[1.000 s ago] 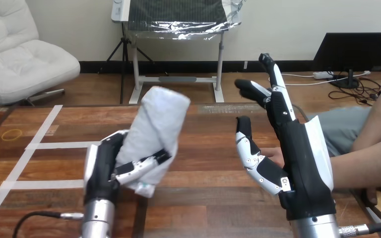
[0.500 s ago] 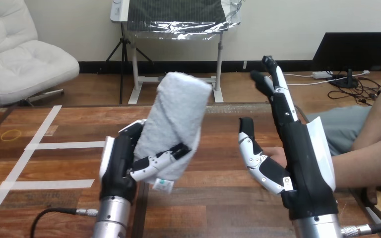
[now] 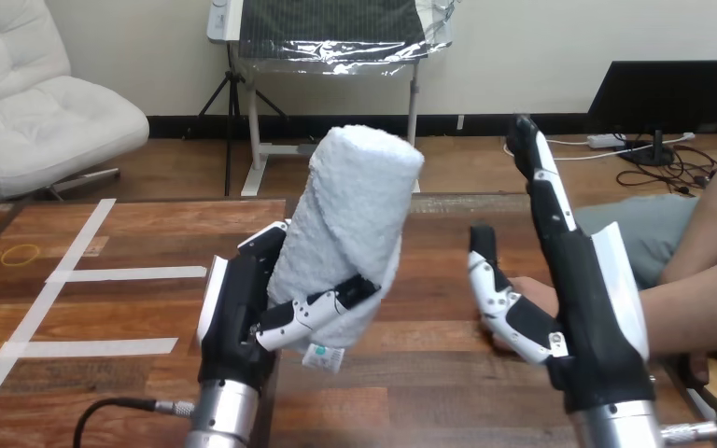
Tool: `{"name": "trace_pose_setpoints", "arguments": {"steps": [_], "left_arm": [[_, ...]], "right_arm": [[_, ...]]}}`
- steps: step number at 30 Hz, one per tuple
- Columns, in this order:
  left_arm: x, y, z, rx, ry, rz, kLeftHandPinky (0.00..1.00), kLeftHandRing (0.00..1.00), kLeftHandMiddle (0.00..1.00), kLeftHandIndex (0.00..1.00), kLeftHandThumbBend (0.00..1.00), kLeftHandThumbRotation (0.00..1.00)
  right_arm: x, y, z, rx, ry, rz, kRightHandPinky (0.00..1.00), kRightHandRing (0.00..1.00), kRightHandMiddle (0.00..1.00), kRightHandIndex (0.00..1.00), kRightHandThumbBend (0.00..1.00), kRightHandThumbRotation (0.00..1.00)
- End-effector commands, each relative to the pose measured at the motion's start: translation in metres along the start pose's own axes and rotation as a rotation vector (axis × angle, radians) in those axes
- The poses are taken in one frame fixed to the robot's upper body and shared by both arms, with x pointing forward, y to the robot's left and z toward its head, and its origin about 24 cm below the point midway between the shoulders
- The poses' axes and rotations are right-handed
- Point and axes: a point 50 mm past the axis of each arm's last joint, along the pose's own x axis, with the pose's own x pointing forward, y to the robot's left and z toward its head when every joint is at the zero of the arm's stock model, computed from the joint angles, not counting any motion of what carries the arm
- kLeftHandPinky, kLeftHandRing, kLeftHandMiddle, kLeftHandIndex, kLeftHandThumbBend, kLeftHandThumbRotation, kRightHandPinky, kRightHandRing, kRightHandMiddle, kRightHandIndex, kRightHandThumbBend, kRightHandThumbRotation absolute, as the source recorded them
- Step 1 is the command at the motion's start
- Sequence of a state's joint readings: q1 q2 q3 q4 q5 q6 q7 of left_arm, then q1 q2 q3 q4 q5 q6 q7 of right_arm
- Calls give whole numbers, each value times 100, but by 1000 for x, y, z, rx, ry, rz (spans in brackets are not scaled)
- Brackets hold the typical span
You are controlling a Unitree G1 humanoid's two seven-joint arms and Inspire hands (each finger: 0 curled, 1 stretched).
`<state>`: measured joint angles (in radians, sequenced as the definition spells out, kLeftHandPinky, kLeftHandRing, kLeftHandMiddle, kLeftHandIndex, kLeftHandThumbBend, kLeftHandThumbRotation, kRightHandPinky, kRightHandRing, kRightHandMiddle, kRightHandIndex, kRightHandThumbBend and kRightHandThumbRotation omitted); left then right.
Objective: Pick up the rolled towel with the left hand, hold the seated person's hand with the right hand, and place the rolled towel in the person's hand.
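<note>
Above the wooden table, the rolled towel stands nearly upright in the left hand, whose fingers and thumb wrap its lower half. Its long axis runs vertically, upper end leaning slightly rightward. Right of the towel and apart from it, the right hand is raised with fingers straight, pointing upward, thumb spread. The person's hand lies just behind that thumb; contact cannot be told.
</note>
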<state>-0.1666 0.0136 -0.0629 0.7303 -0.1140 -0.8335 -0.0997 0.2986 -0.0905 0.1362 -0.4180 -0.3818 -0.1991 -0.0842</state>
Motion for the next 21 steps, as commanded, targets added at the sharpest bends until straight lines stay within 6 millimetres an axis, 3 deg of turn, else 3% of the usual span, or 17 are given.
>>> {"name": "trace_pose_setpoints", "arguments": {"steps": [1, 10, 11, 21], "left_arm": [[21, -8, 46, -54, -260, -27, 36, 39, 44, 50, 81, 17], [16, -12, 50, -60, -284, -45, 36, 39, 45, 50, 80, 17], [16, -12, 50, -62, -284, -46, 36, 39, 45, 50, 80, 18], [15, -13, 50, -70, -284, -57, 36, 40, 46, 50, 79, 17]], "right_arm": [[23, -32, 19, -172, -114, -23, 100, 100, 100, 99, 5, 0], [35, -58, 11, -394, -52, 54, 89, 93, 95, 90, 38, 0], [36, -60, 10, -421, -38, 62, 87, 92, 94, 88, 45, 0], [48, -88, 2, -684, 72, 150, 78, 87, 89, 84, 70, 0]]}}
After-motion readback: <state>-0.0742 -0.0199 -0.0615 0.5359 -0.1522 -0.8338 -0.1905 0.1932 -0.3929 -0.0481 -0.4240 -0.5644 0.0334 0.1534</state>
